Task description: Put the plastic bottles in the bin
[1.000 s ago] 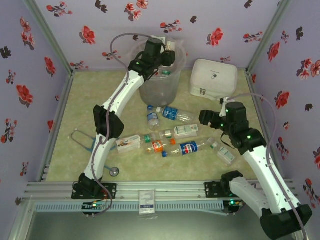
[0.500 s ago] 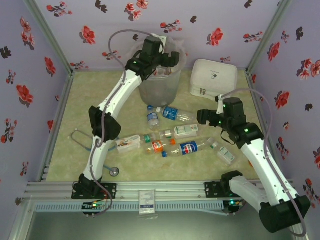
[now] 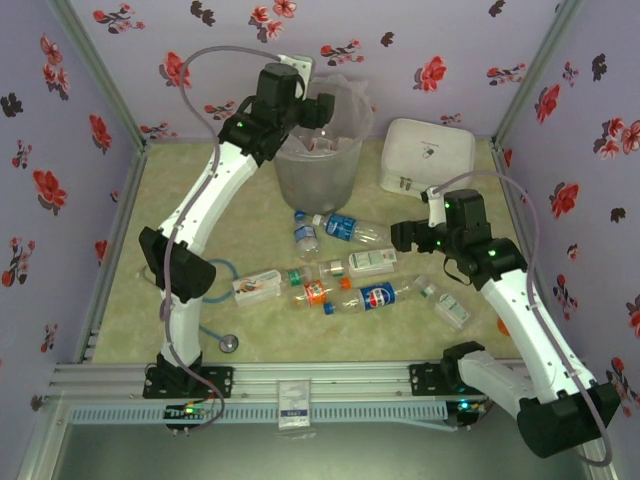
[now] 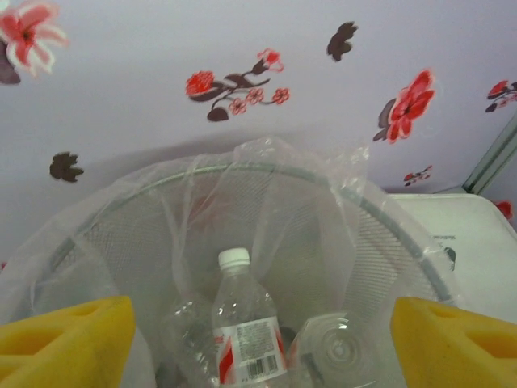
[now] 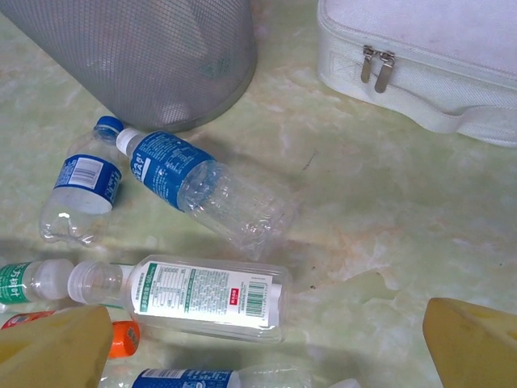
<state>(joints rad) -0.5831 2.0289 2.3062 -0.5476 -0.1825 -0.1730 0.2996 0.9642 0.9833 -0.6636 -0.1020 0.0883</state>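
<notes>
Currently, in the top view, we log the left gripper (image 3: pixel 322 108) raised over the mouth of the bin (image 3: pixel 318 180), toward its left side. The bin stands at the back of the counter (image 3: pixel 200 220). In the left wrist view both yellow pads (image 4: pixel 65 339) sit at the frame edges with nothing between them: released, empty. Inside the bin, behind the clear bag (image 4: pixel 275 174), a white-capped bottle (image 4: pixel 242 323) with a red label stands roughly upright. The clear bottom of a second bottle (image 4: pixel 335 352) lies just to its right.

The right gripper (image 3: pixel 402 236) hovers above the counter at the right edge of the loose bottles (image 3: pixel 372 262), in front of the white case (image 3: pixel 428 155). Its pads (image 5: pixel 52 347) are likewise wide apart, grasping nothing.

Loose bottles, all on their sides in front of the bin:
- large blue-label bottle (image 5: pixel 202 186), cap end near the bin's base
- small blue-label bottle (image 5: pixel 81 187), just left of it
- green-print bottle (image 5: pixel 202 295), nearer us, lying crosswise
- orange-capped bottle (image 3: pixel 315 292) and blue-and-red-label bottle (image 3: pixel 380 297), end to end in the front row
- leftmost bottle (image 3: pixel 258 286), beside the left arm
- one bottle (image 3: pixel 452 310) set apart to the right, close under the right arm

A stethoscope (image 3: pixel 229 342) lies at front left, partly hidden by the left arm.
</notes>
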